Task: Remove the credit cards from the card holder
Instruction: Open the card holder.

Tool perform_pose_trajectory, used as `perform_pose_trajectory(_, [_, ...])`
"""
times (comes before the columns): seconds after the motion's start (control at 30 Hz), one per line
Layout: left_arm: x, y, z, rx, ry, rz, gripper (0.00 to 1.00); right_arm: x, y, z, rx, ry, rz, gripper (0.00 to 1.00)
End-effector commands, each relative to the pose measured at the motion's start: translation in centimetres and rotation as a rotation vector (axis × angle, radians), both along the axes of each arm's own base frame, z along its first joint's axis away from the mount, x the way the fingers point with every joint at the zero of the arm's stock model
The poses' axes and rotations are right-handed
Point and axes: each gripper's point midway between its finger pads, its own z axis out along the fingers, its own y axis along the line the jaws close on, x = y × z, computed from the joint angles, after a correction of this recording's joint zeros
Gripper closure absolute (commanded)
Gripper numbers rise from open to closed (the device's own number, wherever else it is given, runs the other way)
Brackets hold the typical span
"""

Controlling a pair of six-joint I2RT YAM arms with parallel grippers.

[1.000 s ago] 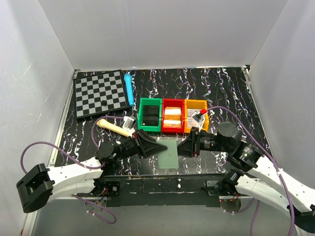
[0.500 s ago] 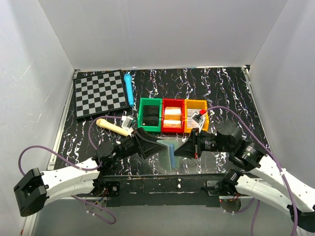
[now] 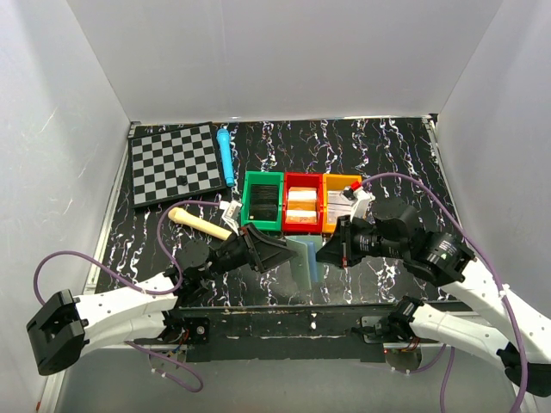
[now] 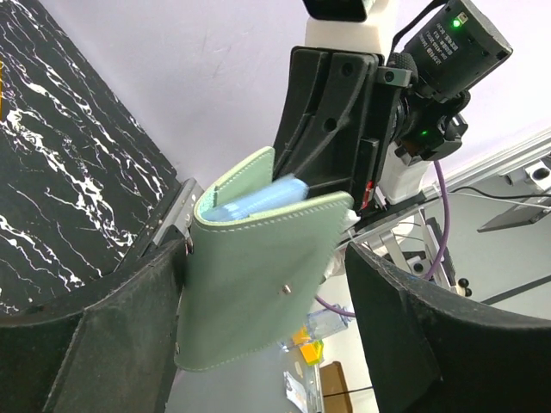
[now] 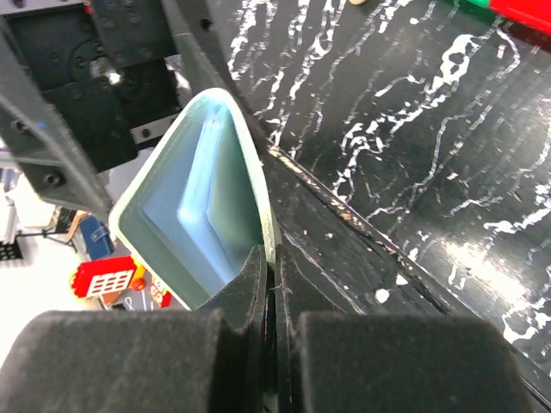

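Observation:
The card holder [image 3: 303,258] hangs on edge above the table's near side, between both grippers, its grey-green flaps parted a little. My right gripper [image 5: 269,258] is shut on the rim of one flap, and the pale blue inside [image 5: 194,206] faces its camera. My left gripper [image 4: 267,327] is open around the card holder [image 4: 258,292]: the left finger [image 4: 103,344] lies against its edge and the right finger [image 4: 430,335] stands apart. From above, the left gripper [image 3: 275,251] is just left of the holder and the right gripper [image 3: 325,252] just right of it. I cannot make out any credit cards.
Green [image 3: 263,200], red [image 3: 303,205] and orange [image 3: 342,202] bins stand in a row just behind the grippers. A chessboard [image 3: 172,163] and a blue cylinder [image 3: 225,155] lie at the back left. A wooden handle [image 3: 200,224] lies left of the green bin.
The left gripper has let go and opened. The right gripper has shut on the holder's rim. The holder has turned from flat to on edge, and the right arm has risen.

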Motion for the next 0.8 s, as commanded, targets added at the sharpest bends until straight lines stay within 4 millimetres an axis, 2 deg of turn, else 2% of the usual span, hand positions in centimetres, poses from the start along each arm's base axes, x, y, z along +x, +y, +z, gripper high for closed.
perform_pose_trajectory(0.0, [0.3, 0.2, 1.0, -0.025, 0.0, 0.016, 0.25, 1.2, -1.5, 0.0, -0.079, -0.027, -0.097, 0.99])
perform_pose_trajectory(0.13, [0.4, -0.1, 0.7, -0.015, 0.008, 0.015, 0.24, 1.8, -2.0, -0.5, -0.117, -0.012, -0.15, 0.99])
perform_pose_trajectory(0.17, [0.5, -0.2, 0.7, -0.013, 0.009, 0.015, 0.18, 2.0, -2.2, -0.6, -0.13, -0.011, -0.164, 0.99])
perform_pose_trajectory(0.2, [0.6, -0.3, 0.4, -0.002, 0.015, 0.017, 0.18, 2.1, -2.4, -0.6, -0.138, -0.013, -0.173, 0.99])
perform_pose_trajectory(0.4, [1.2, -0.4, -0.3, 0.035, 0.02, 0.049, 0.18, 2.0, -2.6, 0.7, -0.122, -0.039, -0.17, 0.99])
perform_pose_trajectory(0.57, [1.4, -1.1, -0.3, 0.041, 0.01, 0.037, 0.17, 1.5, -1.4, 1.5, -0.072, -0.032, -0.115, 0.99])
perform_pose_trajectory(0.77, [1.5, -1.8, -1.0, 0.048, 0.036, 0.012, 0.17, 1.1, -0.2, 1.4, -0.02, -0.001, -0.086, 0.99])
